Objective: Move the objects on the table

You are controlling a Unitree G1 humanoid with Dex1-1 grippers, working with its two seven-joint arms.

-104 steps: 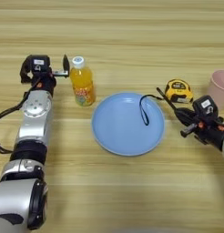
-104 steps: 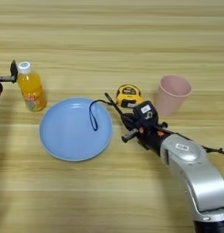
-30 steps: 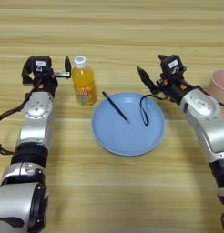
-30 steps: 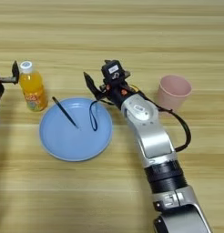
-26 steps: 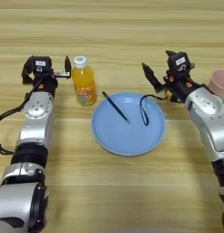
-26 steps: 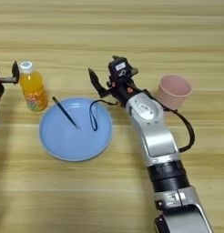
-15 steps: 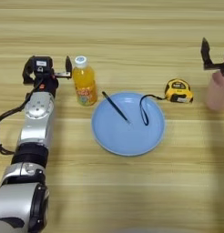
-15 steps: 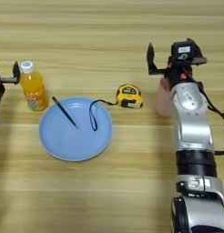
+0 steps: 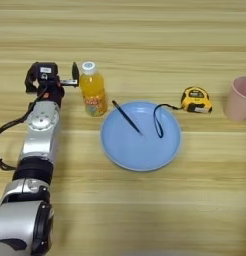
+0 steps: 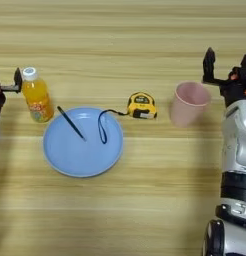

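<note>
On the table (image 9: 145, 215) lies a blue plate (image 9: 140, 150) with a thin black stick (image 9: 126, 117) across its left half. A yellow-and-black tape measure (image 10: 141, 105) sits just off the plate's right rim, and its black cord loop (image 10: 101, 126) trails onto the plate. An orange-drink bottle (image 9: 93, 95) stands upright left of the plate. My left gripper (image 9: 52, 77) is open beside the bottle, one finger close to its cap. A pink cup (image 10: 189, 104) stands upright to the right. My right gripper (image 10: 227, 65) is open and empty, just behind and right of the cup.
My left arm (image 9: 37, 145) runs down the left side of the table. My right arm (image 10: 237, 150) runs down the right edge. Bare wood lies in front of the plate and behind all the things.
The stick now lies on the plate, where earlier it did not. My right gripper has swung from over the tape measure to the right, past the cup. The left arm has shifted slightly to the right.
</note>
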